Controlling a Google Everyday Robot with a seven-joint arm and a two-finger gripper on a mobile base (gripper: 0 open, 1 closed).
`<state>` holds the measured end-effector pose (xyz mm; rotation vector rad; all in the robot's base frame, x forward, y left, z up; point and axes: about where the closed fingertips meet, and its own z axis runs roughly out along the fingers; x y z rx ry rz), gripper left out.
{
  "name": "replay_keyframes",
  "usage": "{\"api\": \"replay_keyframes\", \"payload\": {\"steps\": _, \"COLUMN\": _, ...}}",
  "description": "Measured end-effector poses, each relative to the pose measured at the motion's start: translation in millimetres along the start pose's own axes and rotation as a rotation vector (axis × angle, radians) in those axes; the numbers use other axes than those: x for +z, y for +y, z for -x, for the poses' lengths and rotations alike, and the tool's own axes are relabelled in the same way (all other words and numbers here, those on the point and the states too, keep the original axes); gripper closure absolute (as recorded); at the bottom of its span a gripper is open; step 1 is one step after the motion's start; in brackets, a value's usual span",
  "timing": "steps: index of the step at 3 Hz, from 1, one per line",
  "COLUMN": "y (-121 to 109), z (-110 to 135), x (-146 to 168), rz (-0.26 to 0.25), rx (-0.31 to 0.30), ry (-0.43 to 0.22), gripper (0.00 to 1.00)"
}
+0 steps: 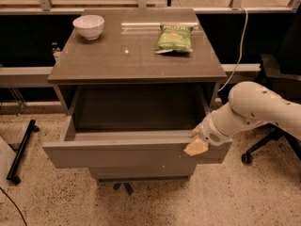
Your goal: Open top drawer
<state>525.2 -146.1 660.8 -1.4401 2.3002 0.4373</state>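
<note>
The top drawer [127,153] of the grey-brown cabinet is pulled well out toward me; its flat handle-less front panel hangs forward and its deep grey box shows empty inside. My gripper [196,146] sits at the right end of the drawer's front panel, at its top edge, with a pale yellowish fingertip against the panel. The white arm reaches in from the right.
On the cabinet top [108,60] stand a white bowl [89,26] at back left and a green chip bag [175,38] at back right. A lower drawer front [141,173] shows beneath. An office chair base [263,147] stands to the right, a black stand leg [21,152] to the left.
</note>
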Motion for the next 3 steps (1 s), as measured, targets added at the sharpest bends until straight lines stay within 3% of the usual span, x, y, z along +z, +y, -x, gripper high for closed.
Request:
{"api": "replay_keyframes", "payload": {"steps": 2, "y": 0.8, "z": 0.5, "x": 0.3, "rz": 0.002, "rx": -0.001, "ry": 0.001, "gripper": 0.12}}
{"api": "replay_keyframes", "payload": {"steps": 3, "y": 1.4, "z": 0.6, "x": 1.0, "rz": 0.004, "rx": -0.002, "ry": 0.001, "gripper": 0.00}}
